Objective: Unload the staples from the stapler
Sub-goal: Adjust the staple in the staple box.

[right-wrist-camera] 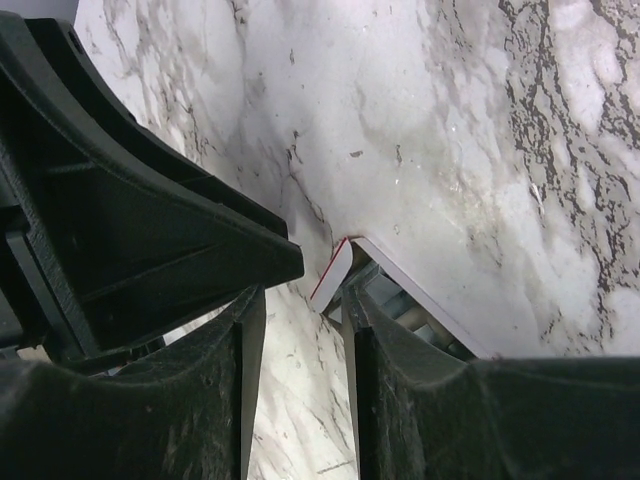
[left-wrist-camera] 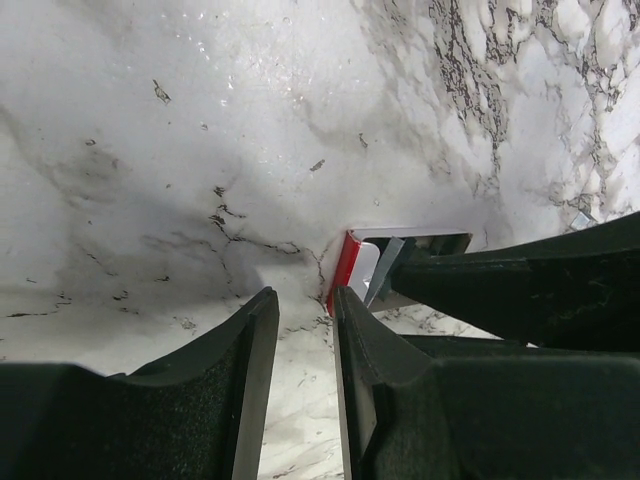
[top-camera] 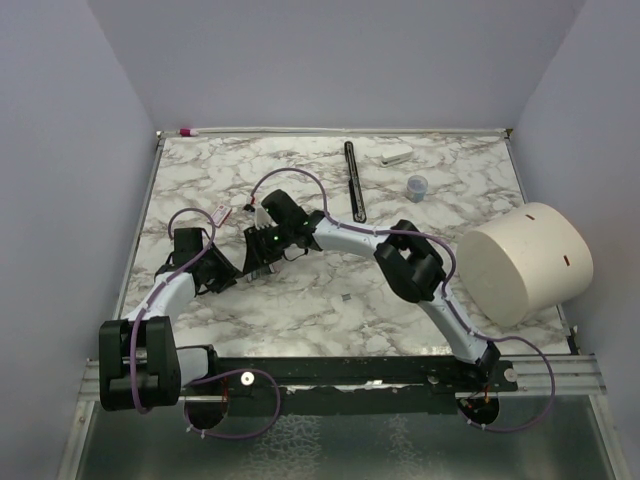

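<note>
A small open staple box lies on the marble table point(top-camera: 430, 215), left of the middle, wedged between the tips of the two pincers. From above, the arms hide it. In the left wrist view its red edge and white face show just past the tip of the left pincer's point(left-wrist-camera: 305, 300) right-hand finger, with a grey metal part beside them.

The left pincer stands partly open, with bare marble in the gap between its fingers and nothing held there.

One black finger of the right pincer point(right-wrist-camera: 300, 300) reaches in against that grey metal. Its own jaws also stand somewhat apart, with table showing through the gap. The staple box's red-rimmed white end sits right at the tip of one finger, so whether it is pinched I cannot tell.

Further back on the table lie the long black stapler point(top-camera: 355, 180), a small white block point(top-camera: 395, 155) and a little bluish cup point(top-camera: 417, 186). A large cream cylinder point(top-camera: 525, 262) rests on its side at the right edge, well apart from the staple box.
</note>
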{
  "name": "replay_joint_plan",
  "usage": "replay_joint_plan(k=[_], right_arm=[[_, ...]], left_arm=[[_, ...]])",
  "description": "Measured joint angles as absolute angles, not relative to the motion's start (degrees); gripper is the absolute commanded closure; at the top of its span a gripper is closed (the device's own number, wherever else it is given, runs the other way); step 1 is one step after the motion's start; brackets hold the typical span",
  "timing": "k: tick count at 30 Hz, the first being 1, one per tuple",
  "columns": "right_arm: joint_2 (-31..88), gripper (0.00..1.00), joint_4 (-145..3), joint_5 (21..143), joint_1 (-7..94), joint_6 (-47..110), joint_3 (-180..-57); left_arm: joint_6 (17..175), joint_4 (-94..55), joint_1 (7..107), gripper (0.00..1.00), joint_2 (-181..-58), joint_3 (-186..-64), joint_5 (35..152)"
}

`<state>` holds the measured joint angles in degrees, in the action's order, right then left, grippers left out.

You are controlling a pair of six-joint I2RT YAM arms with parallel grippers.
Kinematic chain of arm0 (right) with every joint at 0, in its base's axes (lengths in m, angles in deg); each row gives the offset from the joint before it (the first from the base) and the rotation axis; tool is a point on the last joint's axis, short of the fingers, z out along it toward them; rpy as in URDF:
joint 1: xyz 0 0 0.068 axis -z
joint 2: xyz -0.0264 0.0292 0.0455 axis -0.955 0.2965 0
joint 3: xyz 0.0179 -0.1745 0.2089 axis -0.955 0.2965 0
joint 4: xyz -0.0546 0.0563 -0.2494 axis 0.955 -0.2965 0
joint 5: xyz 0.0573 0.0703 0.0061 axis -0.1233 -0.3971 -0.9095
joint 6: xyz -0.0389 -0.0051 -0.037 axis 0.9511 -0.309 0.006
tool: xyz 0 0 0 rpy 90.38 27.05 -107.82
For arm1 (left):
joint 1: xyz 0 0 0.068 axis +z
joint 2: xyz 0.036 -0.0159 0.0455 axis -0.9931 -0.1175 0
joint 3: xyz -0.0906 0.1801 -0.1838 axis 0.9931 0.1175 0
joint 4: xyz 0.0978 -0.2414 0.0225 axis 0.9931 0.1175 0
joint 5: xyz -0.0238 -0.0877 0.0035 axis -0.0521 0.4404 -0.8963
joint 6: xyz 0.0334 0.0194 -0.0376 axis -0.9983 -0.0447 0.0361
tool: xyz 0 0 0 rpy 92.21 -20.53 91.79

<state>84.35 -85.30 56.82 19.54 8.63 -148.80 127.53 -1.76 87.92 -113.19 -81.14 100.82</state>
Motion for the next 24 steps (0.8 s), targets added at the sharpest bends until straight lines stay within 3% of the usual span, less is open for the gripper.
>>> replay_joint_plan(k=[15, 24], right_arm=[[86.53, 0.63, -84.71, 55.46, 19.56, 8.19, -150.42], [82.86, 0.57, -87.11, 56.49, 19.56, 9.81, -150.09]], left_arm=[[127.09, -1.65, 88.03, 0.68, -113.19, -81.17, 99.86], [126.09, -2.28, 88.03, 0.63, -113.28, -81.17, 101.06]])
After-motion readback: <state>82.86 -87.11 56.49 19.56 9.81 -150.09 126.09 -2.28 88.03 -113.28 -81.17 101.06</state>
